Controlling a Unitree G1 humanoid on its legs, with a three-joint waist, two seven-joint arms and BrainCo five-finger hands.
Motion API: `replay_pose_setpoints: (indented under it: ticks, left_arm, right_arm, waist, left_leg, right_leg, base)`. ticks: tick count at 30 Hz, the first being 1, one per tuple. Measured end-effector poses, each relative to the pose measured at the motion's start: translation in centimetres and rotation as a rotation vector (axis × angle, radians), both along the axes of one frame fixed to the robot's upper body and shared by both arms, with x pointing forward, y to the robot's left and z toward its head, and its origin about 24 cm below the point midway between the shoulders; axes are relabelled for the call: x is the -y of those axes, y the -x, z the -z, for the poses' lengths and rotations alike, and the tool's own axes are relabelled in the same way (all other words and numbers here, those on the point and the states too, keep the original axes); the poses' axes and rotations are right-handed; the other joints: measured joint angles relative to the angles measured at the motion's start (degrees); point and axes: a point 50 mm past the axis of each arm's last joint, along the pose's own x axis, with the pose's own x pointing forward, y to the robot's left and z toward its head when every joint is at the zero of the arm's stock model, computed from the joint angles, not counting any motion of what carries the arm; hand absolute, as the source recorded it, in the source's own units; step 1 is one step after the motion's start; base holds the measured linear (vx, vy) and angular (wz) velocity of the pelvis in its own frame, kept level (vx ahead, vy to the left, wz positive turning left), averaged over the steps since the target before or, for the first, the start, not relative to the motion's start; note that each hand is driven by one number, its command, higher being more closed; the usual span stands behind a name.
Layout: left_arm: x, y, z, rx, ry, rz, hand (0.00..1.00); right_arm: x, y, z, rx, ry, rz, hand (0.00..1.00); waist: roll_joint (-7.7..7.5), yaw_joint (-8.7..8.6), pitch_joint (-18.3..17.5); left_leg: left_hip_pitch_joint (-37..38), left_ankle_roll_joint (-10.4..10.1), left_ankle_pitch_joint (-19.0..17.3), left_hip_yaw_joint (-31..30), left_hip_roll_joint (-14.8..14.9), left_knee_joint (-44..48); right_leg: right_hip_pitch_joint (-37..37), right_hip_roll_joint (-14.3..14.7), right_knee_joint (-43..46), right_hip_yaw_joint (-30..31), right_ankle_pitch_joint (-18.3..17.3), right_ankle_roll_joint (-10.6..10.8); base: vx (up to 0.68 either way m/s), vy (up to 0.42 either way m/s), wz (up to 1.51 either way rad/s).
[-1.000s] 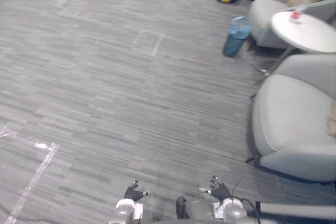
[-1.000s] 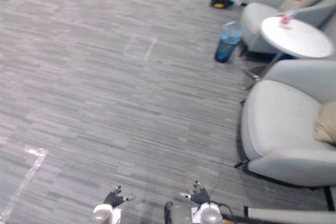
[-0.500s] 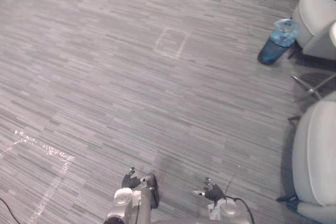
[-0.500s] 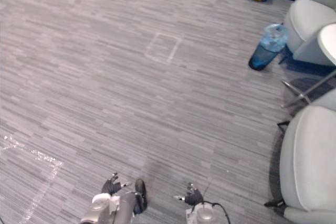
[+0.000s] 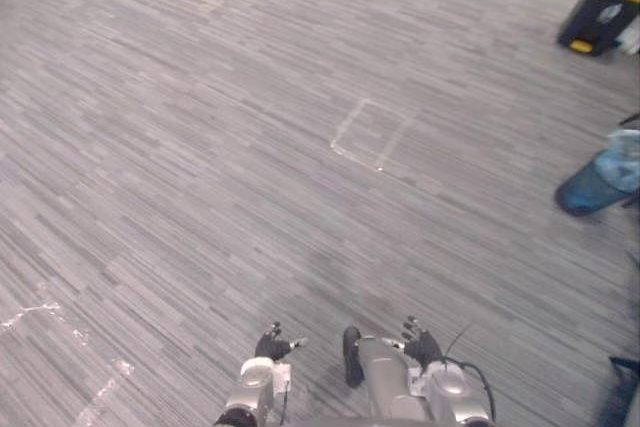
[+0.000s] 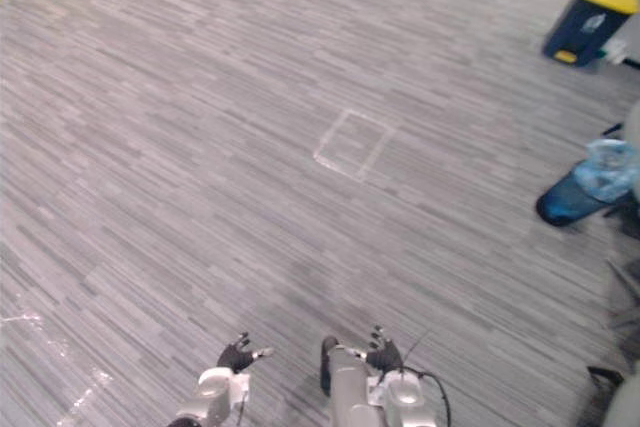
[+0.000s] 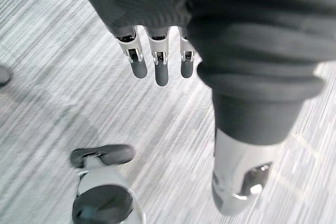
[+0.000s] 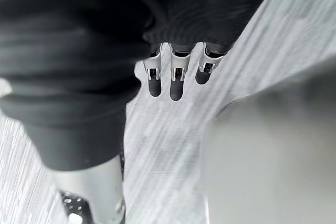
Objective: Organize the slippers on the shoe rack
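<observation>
Two hands hang low over the grey striped floor [image 5: 200,147], and both are empty. The left hand [image 5: 272,345] has its fingers [image 7: 155,69] straight and slightly apart, with only floor beyond their dark tips. The right hand [image 5: 420,345] is the same: its fingers [image 8: 176,85] are straight, loosely spread and closed on nothing.

Ahead of the fingers there are three things on the floor. One square outline of pale tape [image 5: 370,135] lies well ahead of both sets of fingers, roughly in line with the gap between the two hands. One blue waste bin [image 5: 600,175] stands well ahead of the right hand's fingers and far off to their right. One black bin with a yellow lid [image 5: 600,12] stands farther away than the blue one, on the same side and well apart from it.

To the left of the left hand's fingers lie two scraps of worn pale tape: one [image 5: 30,315] level with the fingertips and far out to the side, the other [image 5: 105,387] nearer the hand and a little behind the tips.

Where the slippers and the shoe rack are cannot be told from these views
</observation>
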Motion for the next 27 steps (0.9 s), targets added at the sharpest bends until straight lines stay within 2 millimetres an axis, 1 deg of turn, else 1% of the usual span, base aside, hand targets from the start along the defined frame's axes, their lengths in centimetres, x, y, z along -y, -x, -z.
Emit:
replay_pose_setpoints:
  ticks: [1,2,3,4,5,6,7,8,9,10,11,12,13,14,15,16,17,18,19,20,21,22,23,24,25,26,27]
  left_arm:
    - [-0.4,0.1,0.0,0.002,0.001,-0.026,0.00]
    - [-0.8,0.3,-0.1,0.009,0.000,-0.057,0.00]
    - [-1.1,0.5,-0.1,0.010,-0.004,-0.076,0.00]
    - [-1.3,0.6,-0.2,0.021,-0.007,-0.095,0.00]
    - [-1.4,0.6,-0.2,0.027,-0.008,-0.101,0.00]
    - [-1.4,0.4,-0.4,0.041,-0.006,-0.105,0.00]
    - [-1.5,0.2,-0.5,0.052,-0.005,-0.111,0.00]
    - [-1.5,0.2,-0.6,0.056,-0.003,-0.117,0.00]
    - [-1.4,0.2,-0.6,0.057,-0.002,-0.115,0.00]
    - [-1.3,0.2,-0.6,0.061,-0.004,-0.103,0.00]
    - [-1.3,0.4,-0.5,0.059,-0.016,-0.078,0.00]
    - [-1.9,0.3,-0.5,0.054,-0.039,-0.058,0.00]
    - [-2.2,0.4,-0.4,0.044,-0.053,-0.044,0.00]
    - [-2.6,0.6,-0.2,0.031,-0.063,-0.043,0.00]
    - [-2.9,0.6,-0.3,0.031,-0.072,-0.039,0.00]
    - [-3.0,0.5,-0.3,0.027,-0.075,-0.036,0.00]
    - [-3.3,0.8,-0.1,0.011,-0.085,-0.036,0.00]
    - [-3.3,0.9,0.0,-0.006,-0.085,-0.035,0.00]
    - [-3.1,1.2,0.2,-0.019,-0.079,-0.035,0.00]
    - [-2.9,1.5,0.4,-0.035,-0.074,-0.031,0.00]
    - [-2.7,1.6,0.5,-0.043,-0.067,-0.029,0.00]
    - [-2.7,1.6,0.5,-0.044,-0.067,-0.030,0.00]
    - [-2.7,1.4,0.4,-0.041,-0.067,-0.030,0.00]
    - [-2.6,1.1,0.3,-0.035,-0.064,-0.026,0.00]
    - [-2.4,1.1,0.4,-0.036,-0.058,-0.024,0.00]
    - [-2.1,1.0,0.4,-0.036,-0.049,-0.021,0.00]
    - [-1.8,1.0,0.4,-0.034,-0.046,-0.010,0.00]
  right_arm:
    - [0.0,0.1,0.1,-0.007,0.004,-0.003,0.00]
    - [0.0,0.3,0.2,-0.020,0.008,-0.009,0.00]
    - [-0.3,0.5,0.3,-0.030,0.010,-0.024,0.00]
    - [-0.7,0.7,0.4,-0.038,0.009,-0.041,0.00]
    - [-0.9,0.9,0.5,-0.045,0.010,-0.056,0.00]
    - [-1.3,0.9,0.6,-0.048,0.003,-0.062,0.00]
    - [-1.7,0.9,0.6,-0.049,-0.007,-0.061,0.00]
    - [-1.9,1.1,0.7,-0.053,-0.013,-0.060,0.00]
    - [-1.9,1.2,0.7,-0.056,-0.014,-0.061,0.00]
    - [-1.5,1.5,0.9,-0.068,-0.005,-0.058,0.00]
    - [-1.2,1.9,1.2,-0.094,0.007,-0.063,0.00]
    - [-1.8,2.0,1.4,-0.112,-0.004,-0.065,0.00]
    - [-1.9,2.0,1.5,-0.115,-0.007,-0.068,0.00]
    - [-1.8,2.5,1.6,-0.128,-0.008,-0.063,0.00]
    - [-1.7,2.9,1.7,-0.139,-0.010,-0.053,0.00]
    - [-1.7,3.1,1.8,-0.149,-0.013,-0.051,0.00]
    - [-1.7,3.1,1.8,-0.148,-0.014,-0.049,0.00]
    - [-1.3,3.0,1.7,-0.142,-0.010,-0.047,0.00]
    - [-1.1,2.9,1.6,-0.133,-0.009,-0.039,0.00]
    - [-1.0,2.6,1.5,-0.116,-0.006,-0.035,0.00]
    - [-0.8,2.0,1.1,-0.084,-0.004,-0.037,0.00]
    - [-0.7,1.8,1.0,-0.074,-0.007,-0.028,0.00]
    - [-0.8,1.6,0.9,-0.061,-0.012,-0.018,0.00]
    - [-0.9,1.4,0.8,-0.053,-0.018,-0.013,0.00]
    - [-0.9,1.3,0.8,-0.050,-0.022,-0.007,0.00]
    - [-0.8,1.3,0.8,-0.048,-0.023,-0.001,0.00]
    - [-0.7,1.2,0.7,-0.042,-0.027,0.009,0.00]
  waist:
    - [0.30,0.36,0.04]
    - [0.46,1.20,0.17]
    - [0.35,2.26,0.18]
    - [-0.18,3.03,0.06]
    - [-0.64,3.61,-0.14]
    - [-0.52,4.01,-0.26]
    - [-0.54,4.76,-0.30]
    - [-0.74,5.22,-0.27]
    - [-0.77,5.40,-0.25]
    - [-0.20,5.48,-0.58]
    - [0.77,6.08,-1.06]
    - [-1.33,6.17,-1.85]
    - [-2.00,5.14,-2.94]
    - [-3.72,5.01,-3.75]
    - [-4.88,4.99,-3.64]
    - [-5.67,5.02,-3.12]
    - [-5.93,4.89,-2.50]
    - [-5.70,4.64,-2.18]
    - [-5.57,4.35,-2.06]
    - [-4.63,3.99,-1.76]
    - [-3.84,3.10,-1.47]
    - [-3.69,2.79,-1.51]
    - [-3.70,2.58,-1.52]
    - [-4.17,2.57,-1.47]
    - [-4.35,2.49,-1.46]
    - [-4.31,2.30,-1.50]
    - [-4.01,1.85,-1.51]
  left_leg:
    - [-2.90,-1.07,1.64,0.23,1.65,7.17]
    - [-6.69,-0.20,1.24,2.62,4.27,16.48]
    - [-8.99,0.61,0.53,4.78,5.73,20.27]
    - [-12.39,2.01,-0.77,7.40,6.80,21.75]
    - [-15.76,2.76,-2.02,10.03,7.61,20.40]
    - [-18.49,3.19,-3.52,12.95,8.31,17.04]
    - [-20.13,4.66,-5.30,16.53,7.94,9.97]
    - [-20.87,5.32,-5.47,18.11,6.57,2.61]
    - [-21.23,6.12,-3.73,17.87,3.43,-9.07]
    - [-21.23,6.05,-0.66,15.53,0.92,-18.98]
    - [-21.84,6.21,7.45,11.11,-0.73,-24.49]
    - [-21.50,8.26,7.25,10.79,-2.91,-24.28]
    - [-21.04,9.47,6.97,10.73,-3.84,-24.91]
    - [-20.46,10.25,5.58,11.94,-4.95,-24.74]
    - [-18.69,10.69,3.71,12.62,-5.84,-24.78]
    - [-15.94,10.87,2.28,13.23,-6.59,-25.43]
    - [-11.32,11.25,0.58,14.11,-7.08,-27.20]
    - [-7.38,11.20,-1.06,14.80,-7.21,-27.98]
    - [-3.75,11.27,-1.87,15.26,-6.99,-29.21]
    - [-0.35,11.26,-2.09,15.77,-6.73,-30.99]
    - [4.43,11.32,-2.78,16.38,-5.54,-34.11]
    - [6.01,11.13,-3.34,16.56,-4.94,-35.56]
    - [7.53,10.56,-4.57,17.04,-4.19,-36.67]
    - [9.23,9.35,-6.24,17.50,-3.81,-37.43]
    - [10.48,8.48,-7.71,17.45,-3.76,-37.36]
    - [11.53,8.11,-9.05,17.43,-3.79,-37.24]
    - [12.53,7.56,-10.23,16.91,-3.81,-37.15]
  right_leg:
    - [2.77,0.86,-1.46,-0.11,-0.81,-0.57]
    - [7.45,2.12,-4.00,0.01,-1.73,-1.15]
    - [10.93,2.59,-6.06,0.70,-2.28,-1.46]
    - [15.40,2.59,-9.31,1.36,-2.61,-1.47]
    - [18.99,2.46,-12.79,1.76,-2.56,-1.39]
    - [22.54,2.25,-15.62,2.33,-2.42,-1.16]
    - [26.03,1.43,-18.37,2.92,-2.35,-0.52]
    - [28.09,0.42,-19.43,3.34,-2.73,0.28]
    - [30.13,-0.81,-20.21,4.04,-3.34,1.36]
    - [30.93,-1.01,-20.58,4.90,-3.76,2.09]
    - [32.04,-0.63,-20.42,7.33,-4.41,3.14]
    - [32.20,-2.28,-19.79,9.11,-4.43,3.36]
    - [31.02,-3.79,-17.46,9.75,-3.68,4.61]
    - [27.86,-5.07,-11.34,12.44,-2.80,5.73]
    - [25.27,-5.51,-3.96,14.09,-1.29,7.11]
    - [22.60,-5.49,5.07,15.28,1.80,8.19]
    - [17.35,-5.67,18.33,16.86,9.08,10.40]
    - [12.69,-5.64,27.88,16.70,8.90,9.72]
    - [9.24,-5.50,33.28,15.74,6.58,8.18]
    - [6.01,-5.18,35.28,14.39,4.26,7.19]
    - [1.69,-4.06,33.36,11.13,0.71,5.44]
    - [-0.76,-3.40,30.82,9.46,-0.66,5.16]
    - [-3.49,-2.65,26.25,7.49,-1.49,5.20]
    - [-6.00,-2.34,17.87,5.14,-1.20,5.29]
    - [-6.85,-2.26,9.23,3.63,0.28,4.94]
    - [-6.72,-2.04,1.26,2.98,2.71,4.37]
    - [-6.37,-1.47,-2.52,3.18,8.69,3.27]
  base:
    - [0.73,-0.226,0.11]
    - [0.48,-0.120,-0.22]
    - [0.56,-0.115,-0.32]
    - [0.53,-0.084,-0.28]
    - [0.63,-0.069,-0.24]
    - [0.54,-0.029,-0.30]
    - [0.57,0.024,-0.36]
    - [0.59,0.070,-0.39]
    - [0.58,0.095,-0.35]
    - [0.56,0.157,-0.56]
    - [0.57,0.234,-0.57]
    - [0.60,0.250,-0.34]
    - [0.62,0.260,0.00]
    - [0.62,0.239,0.09]
    - [0.72,0.281,-0.08]
    - [0.70,0.243,-0.29]
    - [0.54,0.176,-0.45]
    - [0.51,0.144,-0.59]
    - [0.38,0.106,-0.53]
    - [0.55,0.130,-0.43]
    - [0.43,0.080,-0.26]
    - [0.42,0.058,-0.13]
    - [0.42,-0.021,-0.03]
    - [0.43,-0.050,-0.04]
    - [0.57,-0.114,-0.04]
    - [0.56,-0.143,0.06]
    - [0.60,-0.140,0.22]
